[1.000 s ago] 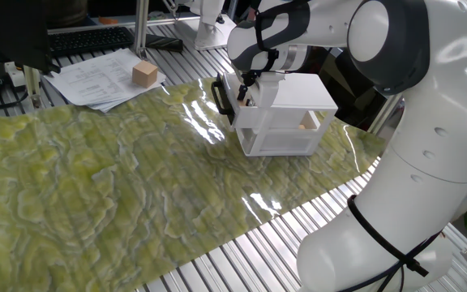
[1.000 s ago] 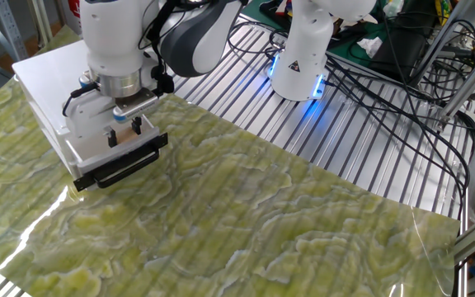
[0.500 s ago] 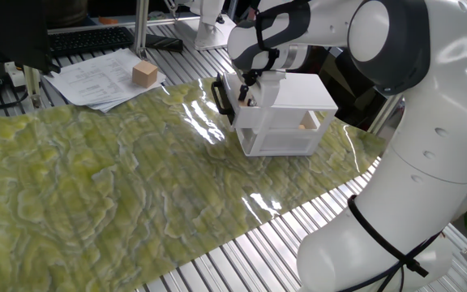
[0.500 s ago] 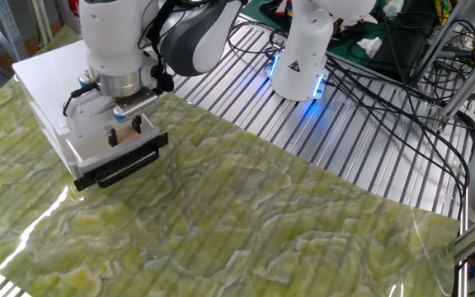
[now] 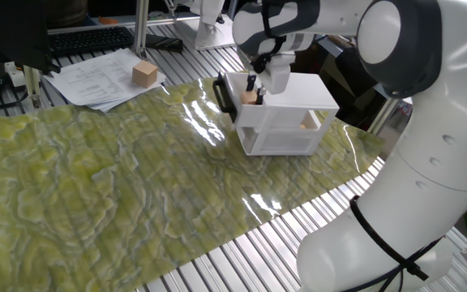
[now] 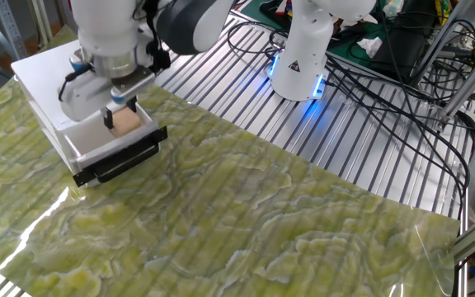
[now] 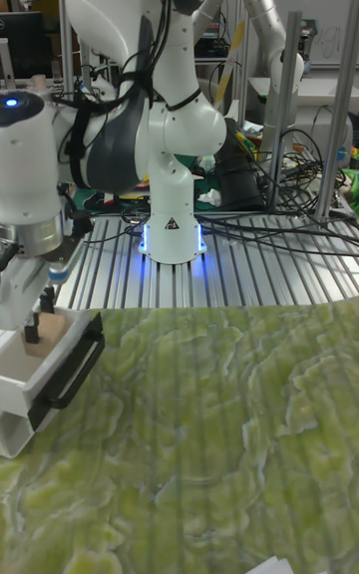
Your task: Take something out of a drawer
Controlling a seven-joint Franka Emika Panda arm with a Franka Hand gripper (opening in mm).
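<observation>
The white cabinet (image 5: 294, 101) stands on the green mat. Its top drawer (image 6: 97, 147) is pulled out, the black bar handle (image 6: 120, 162) facing the mat. My gripper (image 6: 119, 120) hangs straight down over the open drawer, shut on the small pale tan wooden cube (image 6: 126, 122). The cube (image 5: 250, 97) sits at about the height of the drawer's rim, between the dark fingers (image 7: 33, 327). In the tall fixed view the cube (image 7: 48, 327) shows above the drawer (image 7: 30, 375) and its handle (image 7: 78, 360).
A somewhat bigger tan wooden block (image 5: 144, 74) lies on papers (image 5: 100, 77) at the back left, beside a keyboard (image 5: 87, 39). Another tan piece (image 5: 308, 122) shows in the cabinet's lower compartment. The arm's base (image 6: 303, 58) and cables (image 6: 386, 91) stand on the slatted table.
My gripper has risen from inside the drawer, and the small cube has come up with it between the fingers. The drawer and cabinet have not moved.
</observation>
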